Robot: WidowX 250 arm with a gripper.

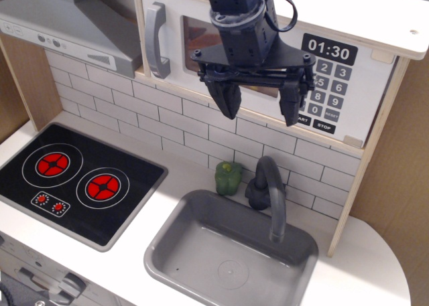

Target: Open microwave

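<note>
The white toy microwave (375, 98) sits on the shelf above the tiled wall, at the top of the view. Its door looks closed. The grey bar handle (156, 41) is at the door's left edge. The black clock display (329, 50) reads 01:30 above the grey keypad (328, 92). My gripper (258, 104) hangs in front of the door window, open and empty, fingers pointing down. It is right of the handle and apart from it. It hides most of the window.
A grey slanted range hood (67, 25) is at the upper left. A black stove top (74, 179) with two red burners lies at the left. A grey sink (231, 252) with a dark faucet (268, 192) is below, and a green pepper (228, 177) stands behind it.
</note>
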